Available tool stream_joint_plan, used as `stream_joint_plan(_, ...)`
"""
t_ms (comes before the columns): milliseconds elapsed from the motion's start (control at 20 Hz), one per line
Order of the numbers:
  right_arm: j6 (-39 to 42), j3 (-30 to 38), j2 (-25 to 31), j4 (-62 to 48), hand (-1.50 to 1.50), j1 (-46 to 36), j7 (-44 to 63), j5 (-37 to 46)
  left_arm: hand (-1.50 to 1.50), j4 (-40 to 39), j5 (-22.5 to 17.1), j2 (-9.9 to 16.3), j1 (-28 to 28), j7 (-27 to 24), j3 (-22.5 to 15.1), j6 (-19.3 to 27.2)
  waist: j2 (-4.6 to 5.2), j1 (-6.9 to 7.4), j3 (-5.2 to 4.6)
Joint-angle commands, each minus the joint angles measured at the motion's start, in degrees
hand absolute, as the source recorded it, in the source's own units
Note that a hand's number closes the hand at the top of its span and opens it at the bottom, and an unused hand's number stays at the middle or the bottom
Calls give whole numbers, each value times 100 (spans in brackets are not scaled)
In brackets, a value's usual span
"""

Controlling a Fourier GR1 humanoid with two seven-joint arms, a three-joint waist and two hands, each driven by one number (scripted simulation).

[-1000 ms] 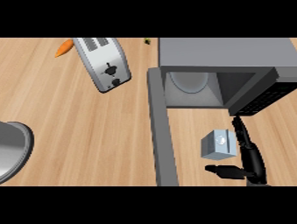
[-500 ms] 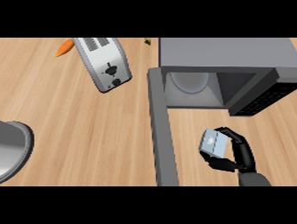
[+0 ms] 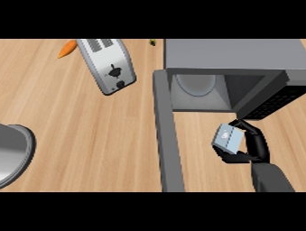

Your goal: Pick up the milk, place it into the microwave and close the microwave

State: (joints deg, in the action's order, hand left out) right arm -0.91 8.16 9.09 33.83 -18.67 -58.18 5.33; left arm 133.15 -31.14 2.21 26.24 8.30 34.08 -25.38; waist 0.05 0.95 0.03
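My right hand (image 3: 252,146) is curled round the milk carton (image 3: 227,138), a small blue-grey box with a white label, tilted and held above the counter just in front of the microwave's mouth. The grey microwave (image 3: 238,56) stands at the upper right with its cavity (image 3: 202,92) showing a round glass plate inside. Its door (image 3: 167,135) is swung wide and runs down the view as a long grey slab left of the carton. The dark control panel (image 3: 278,97) lies right of the cavity. My left hand does not show.
A silver toaster (image 3: 108,65) lies at an angle at the upper left, with an orange carrot (image 3: 67,48) beside it. A large grey metal pot (image 3: 2,153) fills the left edge. A small green thing (image 3: 153,43) sits behind the microwave's corner.
My right hand closed on the carton, lifted it off the counter and carried it up toward the microwave's mouth, tilting it.
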Motion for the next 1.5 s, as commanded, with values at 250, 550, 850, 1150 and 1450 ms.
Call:
stream_joint_plan(250,1020,-14,109,-144,150,-439,-153,-250,-150,581,-562,-143,362,49,230,-150,-10,13,3)
stream_joint_plan(550,420,-593,-504,1825,150,-23,1139,-139,-150,-64,-151,-161,66,-244,172,-201,-39,-109,-11)
stream_joint_plan(850,-39,-798,-589,2808,150,83,2190,56,-150,-215,-225,-206,104,-335,411,-505,-24,-79,-7)
stream_joint_plan(1150,-567,-719,-738,2382,150,-1080,2789,319,-150,103,-361,-217,304,-250,279,-397,-9,4,-3)
stream_joint_plan(1450,-1146,-557,-411,1056,150,-2320,3047,923,-150,-34,-587,7,53,-40,411,-312,21,77,-1)
